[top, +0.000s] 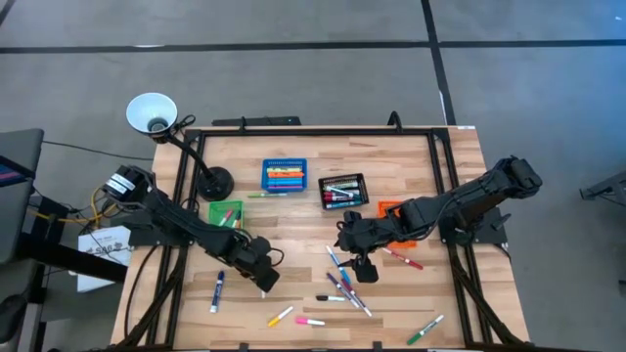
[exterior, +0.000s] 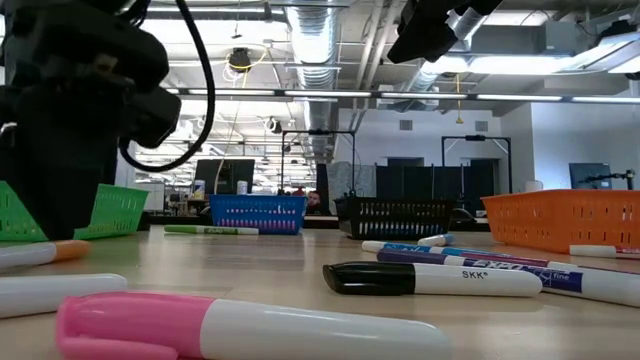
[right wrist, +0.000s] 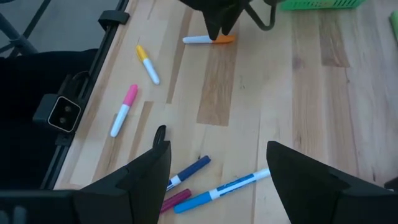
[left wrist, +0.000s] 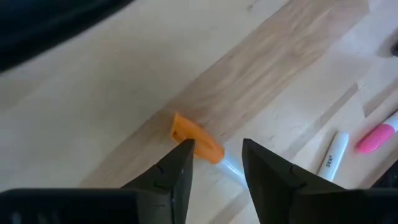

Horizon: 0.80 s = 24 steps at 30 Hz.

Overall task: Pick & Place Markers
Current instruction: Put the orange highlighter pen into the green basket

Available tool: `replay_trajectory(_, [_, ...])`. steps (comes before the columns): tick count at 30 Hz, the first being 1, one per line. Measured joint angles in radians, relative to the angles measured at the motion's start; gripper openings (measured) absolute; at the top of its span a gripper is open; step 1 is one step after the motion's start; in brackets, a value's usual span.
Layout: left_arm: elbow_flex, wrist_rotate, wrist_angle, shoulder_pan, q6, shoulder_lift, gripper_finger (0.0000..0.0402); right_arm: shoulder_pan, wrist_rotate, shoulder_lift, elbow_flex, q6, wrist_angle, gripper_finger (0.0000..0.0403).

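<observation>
A wooden table (top: 293,298) carries scattered markers. The orange-capped marker (left wrist: 198,143) lies flat at about 7 o'clock, between the parted fingers of the left gripper (left wrist: 216,163). It should close at a slant across the barrel, I'd say. The right gripper (right wrist: 214,163) hovers open mid-table. Four bins sit at 12 o'clock.

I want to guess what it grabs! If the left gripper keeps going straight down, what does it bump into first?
Most likely the orange-capped marker: the left gripper points at it with open jaws on either side of its barrel, though the gap left is unclear.
</observation>
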Motion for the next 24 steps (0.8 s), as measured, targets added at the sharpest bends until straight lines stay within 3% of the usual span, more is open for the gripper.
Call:
replay_trajectory(13, [0.004, -0.008, -0.017, 0.002, 0.057, 0.058, 0.0129, 0.001, 0.0, 0.0, 0.0, 0.0, 0.0, 0.0255])
replay_trajectory(24, [0.001, -0.035, -0.032, -0.005, 0.162, 0.053, 0.0033, 0.001, 0.0, 0.0, 0.0, 0.0, 0.0, 0.0255])
